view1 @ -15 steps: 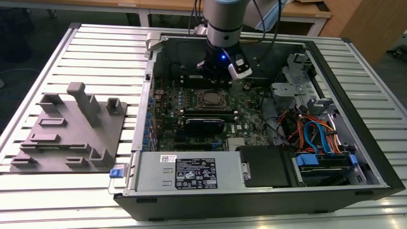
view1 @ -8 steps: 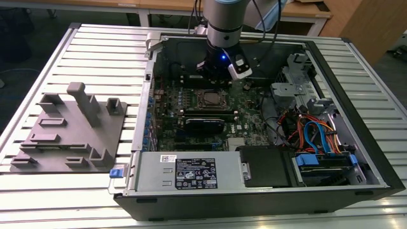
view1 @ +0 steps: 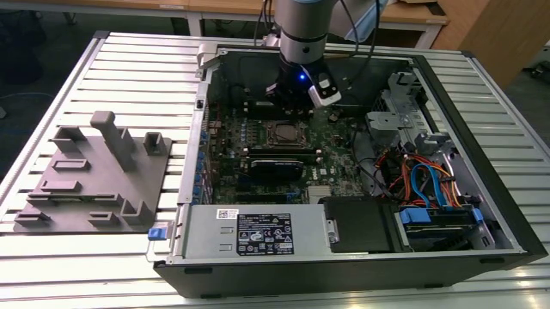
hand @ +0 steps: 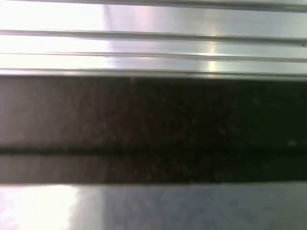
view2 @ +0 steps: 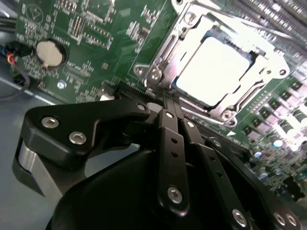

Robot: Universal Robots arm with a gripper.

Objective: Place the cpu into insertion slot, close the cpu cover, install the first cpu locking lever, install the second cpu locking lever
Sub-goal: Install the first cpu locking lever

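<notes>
The cpu [view2: 214, 72] lies seated in the insertion slot [view2: 268, 56], with the cpu cover [view2: 165, 57] shut down around it on the green motherboard [view2: 91, 28]. The hand [view2: 169, 104] hangs just beside the socket's edge, fingers pressed together and holding nothing, inside the open computer case [view1: 481, 251] on the slatted bench [view1: 86, 257].

My open black computer case [view1: 481, 251] lies on the slatted metal bench [view1: 138, 71], toward the exterior view's right edge; the grey moulded fixture tray [view1: 86, 187] sits beside it. The silvery square cpu [view2: 216, 72] lies in the metal-rimmed insertion slot [view2: 158, 72], just beyond my end effector [view2: 175, 112].
</notes>
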